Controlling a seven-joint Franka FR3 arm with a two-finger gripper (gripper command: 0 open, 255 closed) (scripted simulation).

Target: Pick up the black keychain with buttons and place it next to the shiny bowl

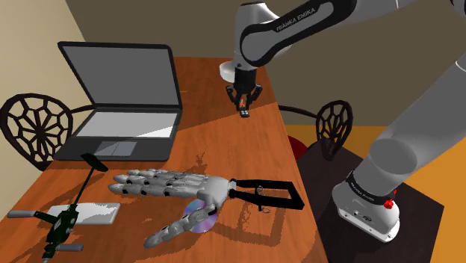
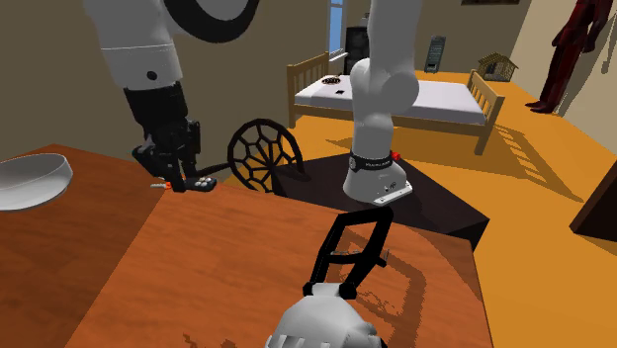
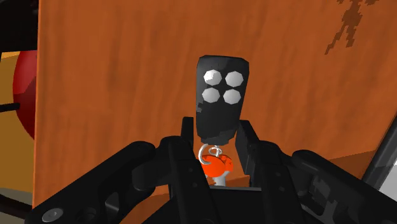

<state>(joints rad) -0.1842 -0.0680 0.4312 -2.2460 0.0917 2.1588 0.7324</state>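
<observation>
The black keychain [image 3: 220,98] is a small remote with several pale round buttons, a silver ring and an orange tag at its near end. My gripper [image 3: 216,139] is shut on that near end and holds it above the wooden table [image 1: 224,82]. From the shoulder camera, the gripper [image 1: 244,104] hangs over the table's far right part with the keychain [image 1: 243,113] poking out below. In the second exterior view the gripper [image 2: 178,173] carries the keychain [image 2: 201,185] to the right of the shiny bowl [image 2: 30,183], which sits on the table at that view's left edge.
An open laptop [image 1: 123,97] sits at the shoulder view's left. A grey robotic hand on a black frame [image 1: 194,193], a disc [image 1: 198,218], a white slab [image 1: 86,214] and a dark gadget [image 1: 63,224] lie nearer. Wire-backed chairs [image 1: 30,123] [image 1: 334,123] flank the table.
</observation>
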